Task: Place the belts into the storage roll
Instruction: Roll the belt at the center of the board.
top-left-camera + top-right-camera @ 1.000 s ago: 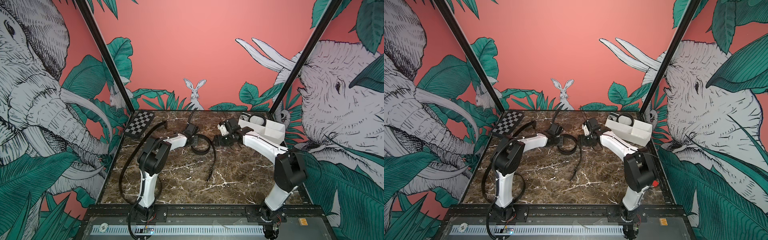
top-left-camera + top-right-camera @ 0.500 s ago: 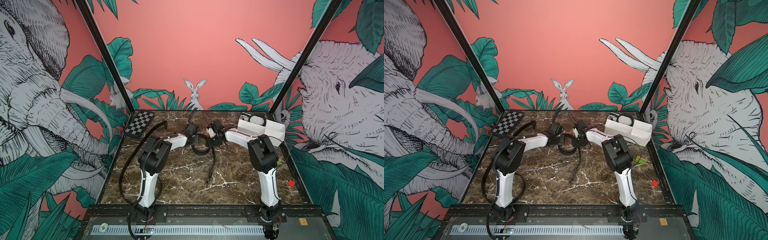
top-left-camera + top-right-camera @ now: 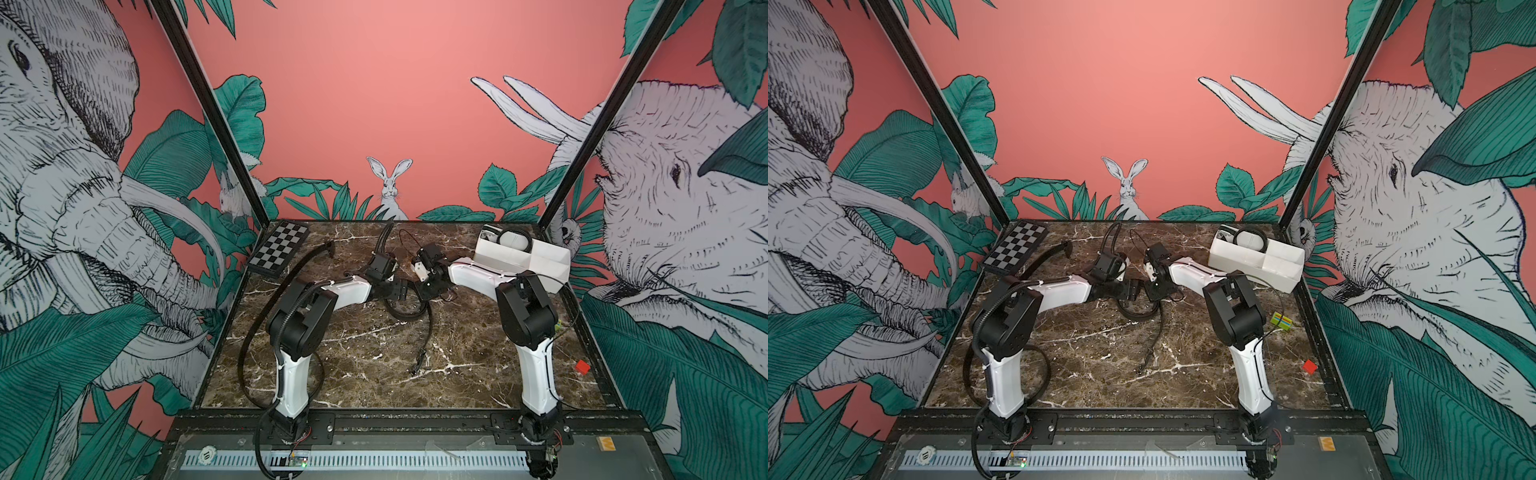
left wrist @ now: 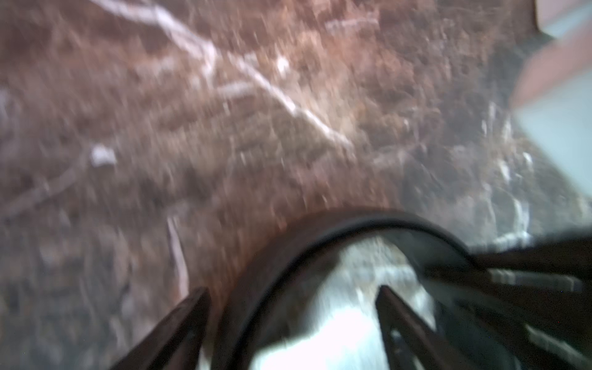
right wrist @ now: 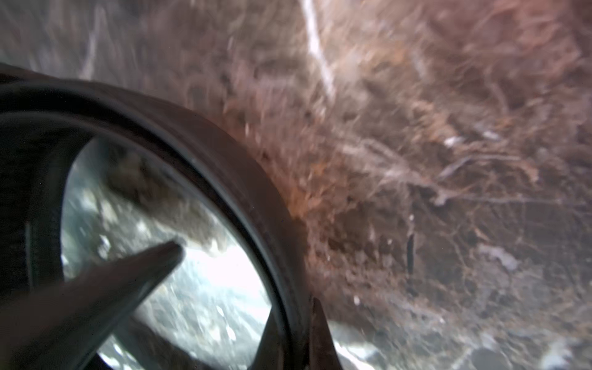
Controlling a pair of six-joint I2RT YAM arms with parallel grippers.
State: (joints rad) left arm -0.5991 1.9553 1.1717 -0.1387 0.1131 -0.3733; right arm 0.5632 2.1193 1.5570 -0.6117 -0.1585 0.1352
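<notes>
Right claw [image 5: 293, 317] clamps the blurred black belt [image 5: 243, 166] loop, mostly cut off at frame bottom; left claw [image 4: 292, 290] stands apart, straddling it.

A checkerboard [image 3: 280, 252] lies in the marble table's [image 3: 365, 374] far left corner. Along the right edge sit a small red block [image 3: 1309, 366] and, farther back, a green-and-yellow striped block [image 3: 1281, 322].

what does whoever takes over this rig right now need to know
Left tool: open, straddling the looped belt on the table, not gripping.
Right tool: shut on that same loop.
Storage roll: far right corner; one coiled belt in its far end compartment.
Done: at least one belt stowed.
To do: coil and stow the looped belt; a third belt, uncoiled along the table's left side, too.
</notes>
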